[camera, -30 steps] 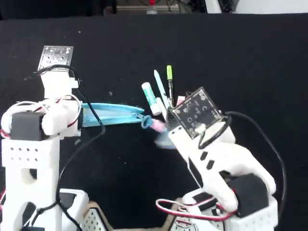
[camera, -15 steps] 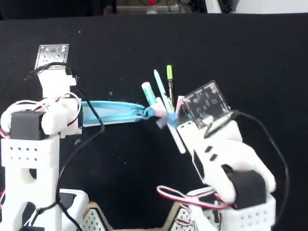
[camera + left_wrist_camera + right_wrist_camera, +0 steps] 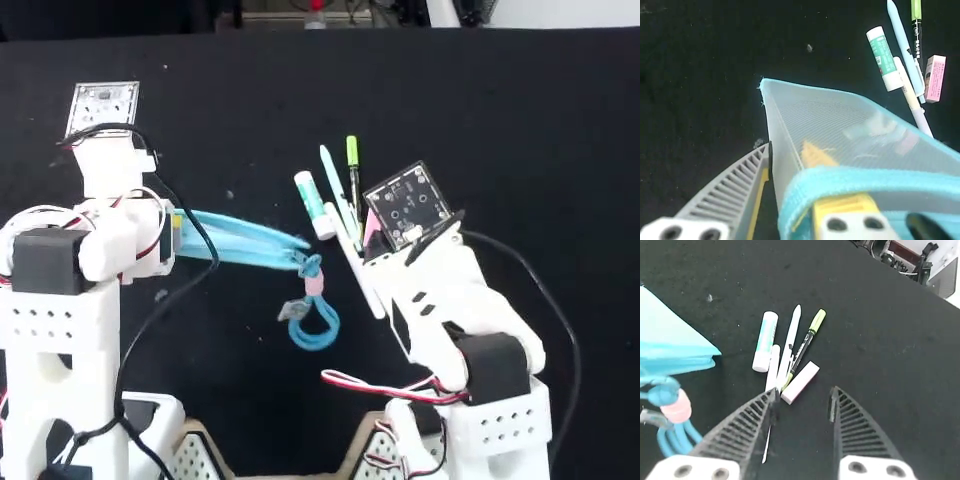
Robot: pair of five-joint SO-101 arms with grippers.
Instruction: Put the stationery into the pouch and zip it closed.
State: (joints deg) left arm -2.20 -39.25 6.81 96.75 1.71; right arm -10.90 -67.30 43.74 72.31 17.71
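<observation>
On the black table (image 3: pixel 520 130), the left gripper (image 3: pixel 787 155) is closing on the left end of the blue mesh pouch (image 3: pixel 245 243), one jaw seemingly inside it. Just right of the pouch lie a glue stick (image 3: pixel 314 205), pens (image 3: pixel 329 168), a green highlighter (image 3: pixel 352 158) and a pink eraser (image 3: pixel 800 382), with the right gripper (image 3: pixel 802 394) partly open above them, holding nothing.

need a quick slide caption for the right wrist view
Open right gripper above the eraser, pen, highlighter and glue stick, with the pouch beside them.
</observation>
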